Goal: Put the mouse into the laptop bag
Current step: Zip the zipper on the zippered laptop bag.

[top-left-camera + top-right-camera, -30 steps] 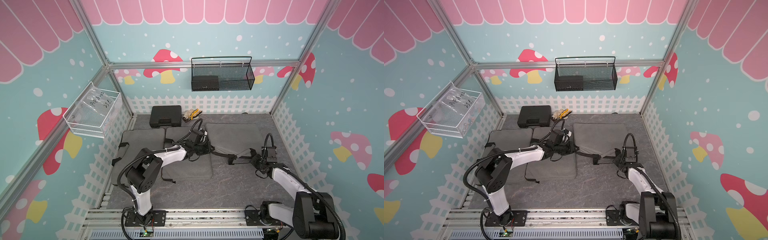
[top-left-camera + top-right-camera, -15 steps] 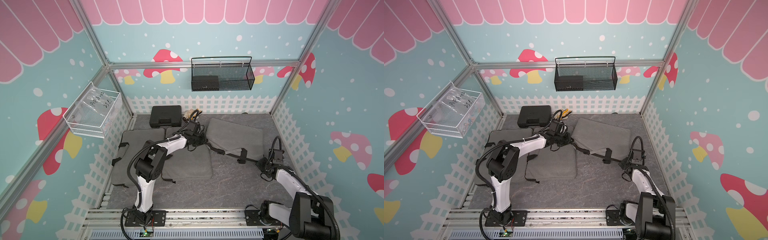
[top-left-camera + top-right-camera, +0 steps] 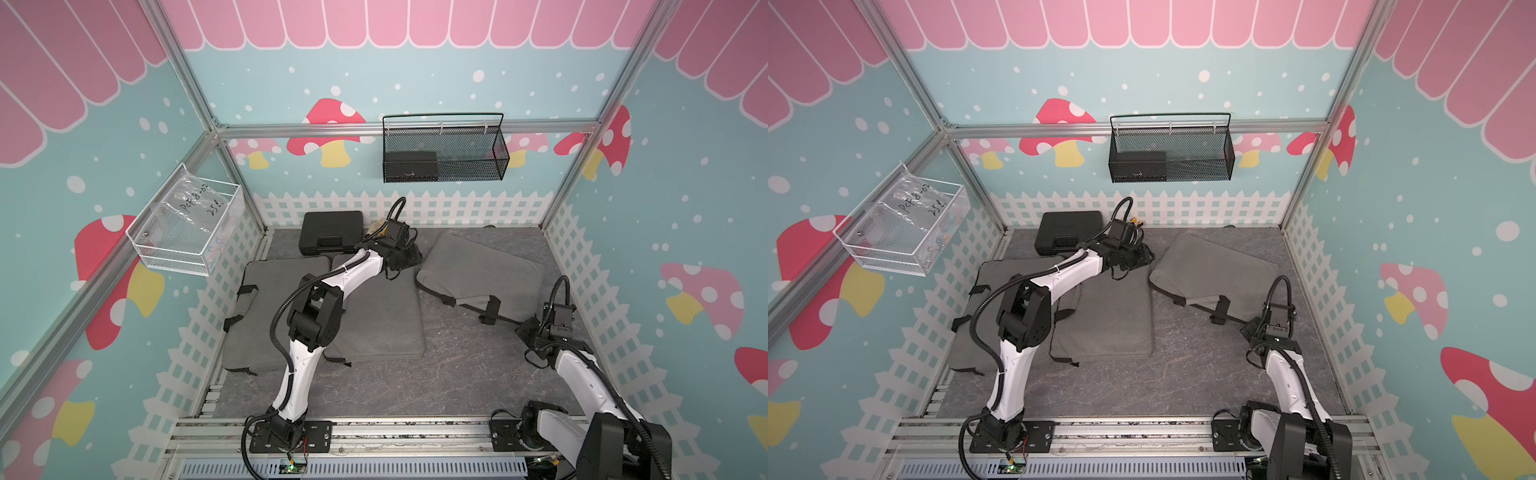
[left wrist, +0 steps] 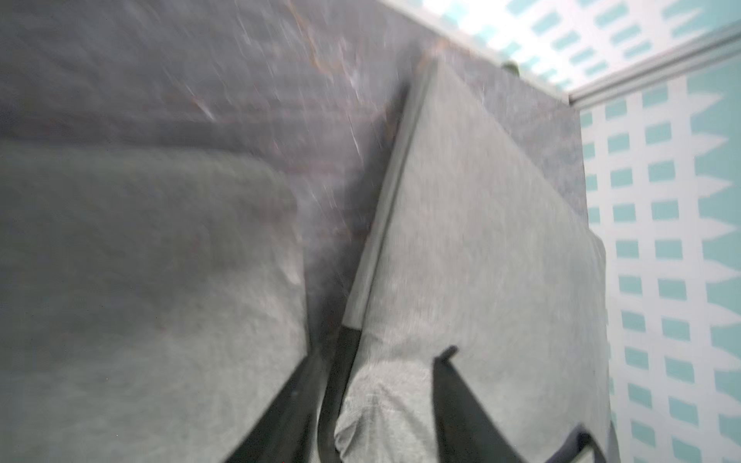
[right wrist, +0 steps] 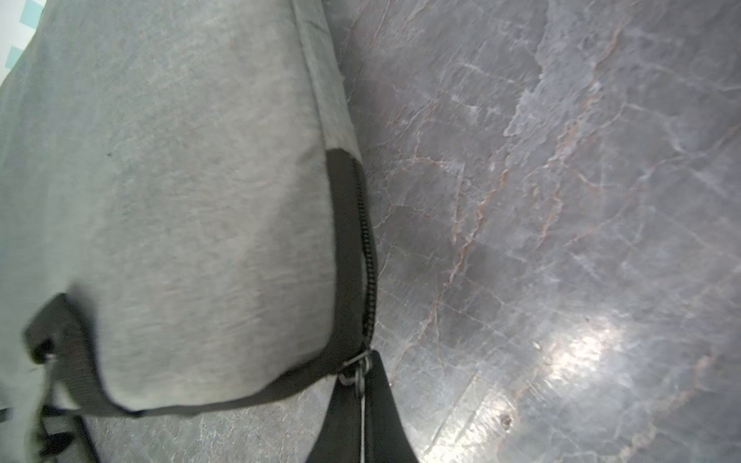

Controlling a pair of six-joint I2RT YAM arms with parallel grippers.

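In both top views the grey fabric laptop bag [image 3: 478, 270] [image 3: 1212, 266] lies tilted on the dark marbled surface [image 3: 457, 374] between left fingers [image 3: 412, 255] and right fingers [image 3: 524, 332]; the blurred left wrist view leaves the left fingers' state unclear; the right wrist view shows right fingers [image 5: 361, 425] clamping the bag's metal zipper pull [image 5: 357, 368]; the mouse cannot be made out.

Laptop bag [image 3: 482, 270] lies askew — black band [image 3: 500, 318] stretched to right end effector [image 3: 525, 332].
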